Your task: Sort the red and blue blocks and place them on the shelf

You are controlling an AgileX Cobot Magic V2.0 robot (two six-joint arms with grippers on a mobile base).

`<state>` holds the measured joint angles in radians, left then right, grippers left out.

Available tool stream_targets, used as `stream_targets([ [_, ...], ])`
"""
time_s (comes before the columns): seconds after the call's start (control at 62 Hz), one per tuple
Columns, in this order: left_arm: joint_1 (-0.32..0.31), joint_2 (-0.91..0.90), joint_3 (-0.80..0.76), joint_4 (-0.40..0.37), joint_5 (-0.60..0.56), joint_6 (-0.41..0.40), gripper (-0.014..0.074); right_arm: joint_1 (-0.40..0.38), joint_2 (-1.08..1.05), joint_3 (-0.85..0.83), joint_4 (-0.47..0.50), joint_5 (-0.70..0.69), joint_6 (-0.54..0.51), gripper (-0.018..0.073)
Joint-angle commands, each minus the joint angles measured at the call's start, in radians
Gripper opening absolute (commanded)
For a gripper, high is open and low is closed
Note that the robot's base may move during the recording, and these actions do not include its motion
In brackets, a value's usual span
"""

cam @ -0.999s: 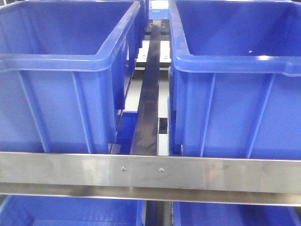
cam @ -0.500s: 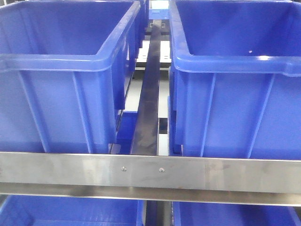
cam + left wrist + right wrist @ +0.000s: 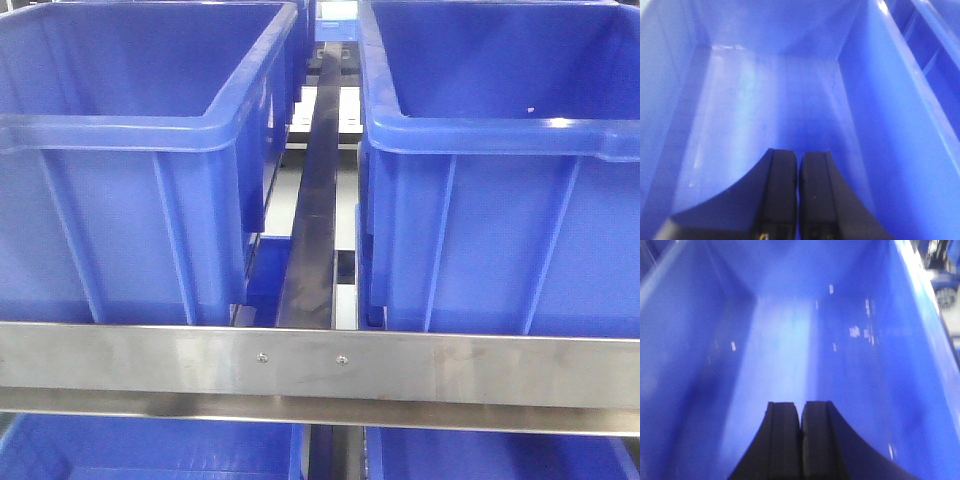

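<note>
The shelf shows in the front view as a steel front rail (image 3: 320, 365) with two screws and a dark centre divider (image 3: 315, 200) running back between two bins. No red or blue block shows in any view. My left gripper (image 3: 798, 155) is shut with nothing between its black fingers, pointing down into a dark-blue bin (image 3: 765, 100) whose floor is bare. The right gripper (image 3: 801, 405) is also shut and empty, over the bare floor of another blue bin (image 3: 790, 340). Neither arm appears in the front view.
Two large blue bins (image 3: 130, 170) (image 3: 500, 170) stand side by side on the shelf tier. Further blue bins (image 3: 150, 450) sit on the tier below. White roller tracks (image 3: 345, 110) show at the back between the bins.
</note>
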<state>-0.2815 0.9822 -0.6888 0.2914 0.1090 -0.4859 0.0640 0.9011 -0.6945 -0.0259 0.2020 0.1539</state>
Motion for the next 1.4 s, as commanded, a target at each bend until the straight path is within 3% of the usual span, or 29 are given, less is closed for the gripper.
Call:
stream_targets([
  [0.0,0.000,-0.058,0.018,-0.002,-0.093,-0.002,0.0135,-0.004,-0.053,0.000,-0.011,-0.071,-0.007,0.0050],
  [0.483,0.000,-0.353,0.367,-0.025,-0.114,-0.002,0.0135,-0.004,-0.377,0.384,-0.010,-0.146,-0.007,0.0050],
  [1.386,0.000,-0.378,0.389,-0.017,-0.109,-0.002,0.0135,-0.004,-0.401,0.395,-0.002,-0.146,-0.007,0.0048],
])
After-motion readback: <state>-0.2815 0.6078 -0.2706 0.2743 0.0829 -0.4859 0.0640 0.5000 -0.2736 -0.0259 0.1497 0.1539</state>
